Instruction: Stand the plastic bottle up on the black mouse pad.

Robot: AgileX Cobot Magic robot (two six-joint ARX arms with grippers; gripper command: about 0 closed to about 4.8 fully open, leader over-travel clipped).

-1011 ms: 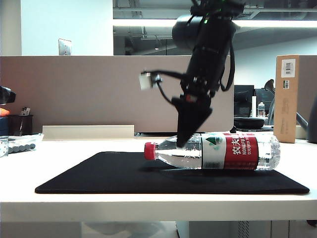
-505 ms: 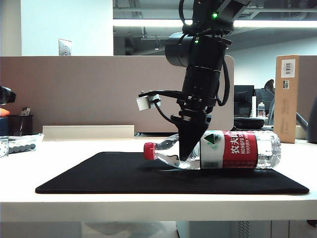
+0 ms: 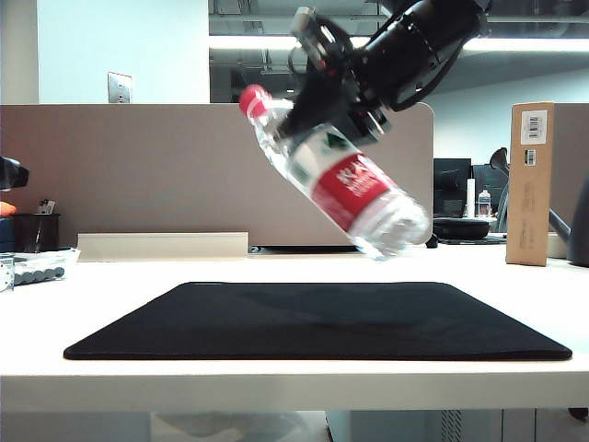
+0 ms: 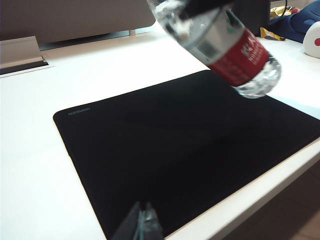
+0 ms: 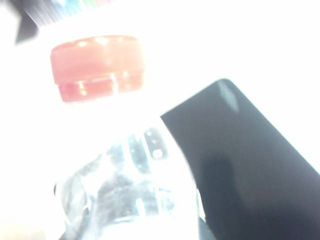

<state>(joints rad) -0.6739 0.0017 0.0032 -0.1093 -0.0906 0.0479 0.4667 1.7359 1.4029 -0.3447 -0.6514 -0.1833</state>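
Observation:
The plastic bottle [image 3: 340,184] hangs tilted in the air above the black mouse pad [image 3: 313,322], red cap up and to the left, base down to the right. My right gripper [image 3: 311,118] is shut on its clear upper body just above the red label, reaching in from the upper right. In the right wrist view the bottle [image 5: 125,190] and its cap [image 5: 97,65] fill the washed-out picture, with the mouse pad [image 5: 250,165] beneath. The left wrist view shows the bottle [image 4: 225,42] over the mouse pad [image 4: 175,145]; my left gripper [image 4: 142,222] is shut and empty near the pad's front edge.
A tall cardboard box [image 3: 534,184] stands at the back right of the white table [image 3: 110,295]. A clear bag of dark items [image 3: 37,267] and a black pen holder [image 3: 37,230] sit at the far left. A grey partition [image 3: 138,175] closes off the back.
My right gripper closed on the bottle as it lay on the pad, then lifted it clear and swung it up, so the cap now points up and left.

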